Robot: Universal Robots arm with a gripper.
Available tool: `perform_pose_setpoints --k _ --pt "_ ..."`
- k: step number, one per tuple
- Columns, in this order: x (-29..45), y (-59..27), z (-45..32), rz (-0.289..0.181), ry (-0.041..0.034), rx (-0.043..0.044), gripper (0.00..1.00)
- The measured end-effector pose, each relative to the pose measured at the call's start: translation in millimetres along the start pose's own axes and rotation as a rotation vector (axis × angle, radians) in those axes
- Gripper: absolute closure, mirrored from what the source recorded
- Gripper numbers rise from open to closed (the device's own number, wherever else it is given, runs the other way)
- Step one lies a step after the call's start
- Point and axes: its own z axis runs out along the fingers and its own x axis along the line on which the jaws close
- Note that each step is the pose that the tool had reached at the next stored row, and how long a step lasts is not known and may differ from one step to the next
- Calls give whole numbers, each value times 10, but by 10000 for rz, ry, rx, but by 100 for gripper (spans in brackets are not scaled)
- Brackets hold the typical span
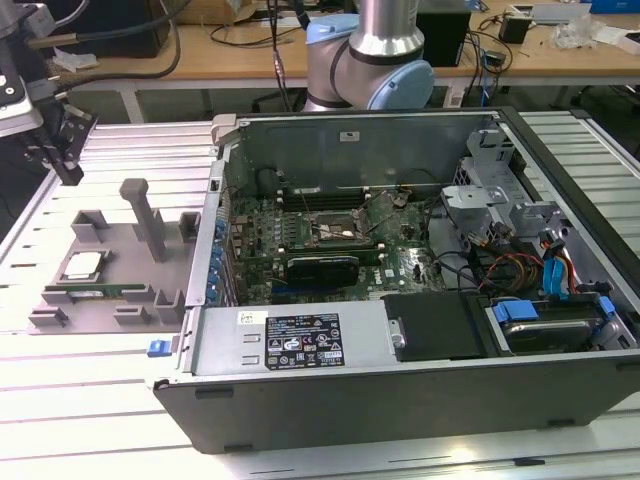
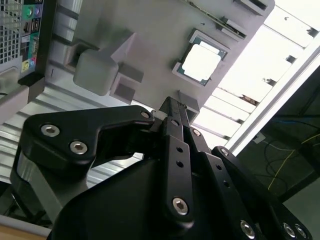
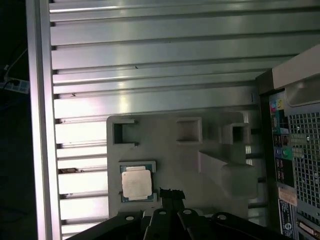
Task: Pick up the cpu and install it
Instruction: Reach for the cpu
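In the exterior view, the gripper (image 1: 70, 178) hangs above the slatted aluminium table (image 1: 90, 400), off the far corner of the grey fixture tray (image 1: 120, 235), at the exterior view's left. Its jaws appear pressed together, with nothing pinched between them. The cpu (image 1: 82, 265) lies flat in its square pocket on that tray, silver top up, well apart from the open computer case (image 1: 300, 118) and the motherboard socket (image 1: 335, 232) inside it. In both wrist views the chip is seen beyond the fingertips, off the gripper's line and untouched.

The step in hand is judged to be the approach for the pick. It would be done well if the gripper were centred squarely over the cpu with the jaws aligned to two opposite edges and spread wider than the chip. The tray's upright post (image 1: 148, 215) should be cleared, and the chip should be kept level.
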Motion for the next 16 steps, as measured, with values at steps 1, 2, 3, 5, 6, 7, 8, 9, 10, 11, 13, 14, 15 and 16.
perform_pose_setpoints --k 1,2,3,5,6,7,8,9,10,11,13,14,15,16 --pt "10 0 15 0 0 -1 89" --pt "24 -1 37 -1 0 -1 89" --pt "33 -1 52 0 0 -1 89" --pt "58 -5 95 0 1 0 89" --pt "65 -6 107 0 0 -1 89" --pt "72 -7 118 0 1 0 89" --pt "81 -9 132 -1 1 0 89" --pt "89 -10 143 0 0 0 89" --pt "98 -11 157 -1 0 -1 89" --pt "102 -12 162 -2 0 -1 89" --pt "104 -12 163 0 2 0 89" --pt "104 -12 164 0 0 0 89" --pt "104 -12 164 0 1 0 89" --pt "105 -12 165 0 1 -1 89"
